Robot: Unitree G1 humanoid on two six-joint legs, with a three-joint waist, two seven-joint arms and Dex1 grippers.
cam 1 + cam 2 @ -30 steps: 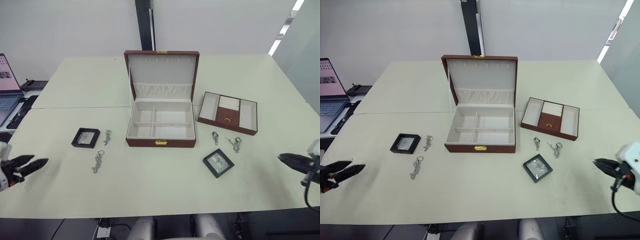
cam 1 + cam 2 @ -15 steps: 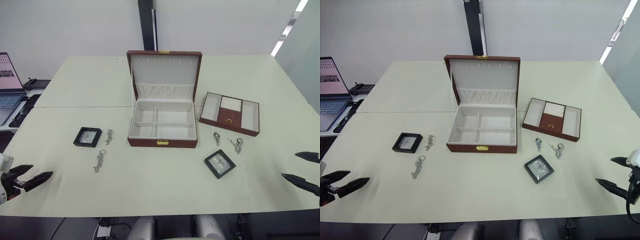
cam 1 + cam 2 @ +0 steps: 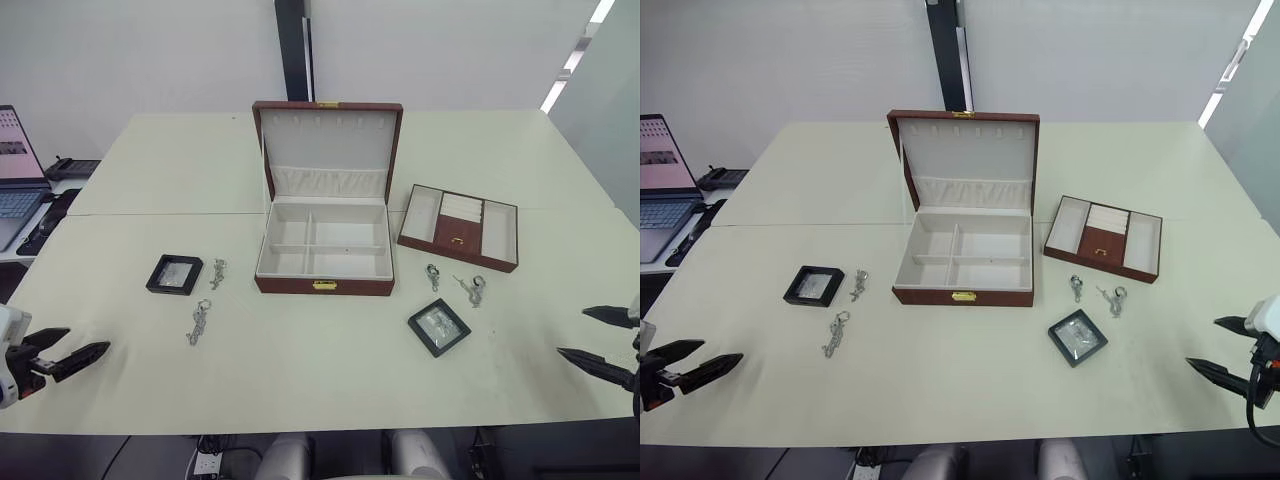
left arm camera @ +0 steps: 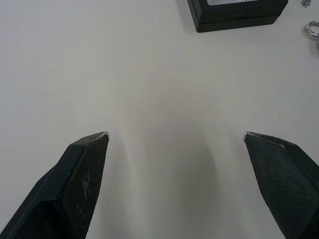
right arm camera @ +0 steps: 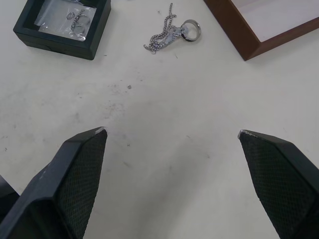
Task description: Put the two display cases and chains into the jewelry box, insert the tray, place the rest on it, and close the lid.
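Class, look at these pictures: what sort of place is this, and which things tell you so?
Probably an office or lab room set up for a trial. Plain pale tables are pushed together, an open laptop sits on a side desk at the left, and the walls are bare.

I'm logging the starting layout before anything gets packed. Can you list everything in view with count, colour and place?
jewelry box: 1, brown with white lining, table centre, lid open
tray: 1, brown and white, on the table right of the box
display cases: 2, black; one left of the box, one front right
chains: 4, silver; two left of the box, two right of it
table: 1, cream
laptop: 1, open, beyond the table's left edge
left pincer: black, open, front left
right pincer: black, open, front right
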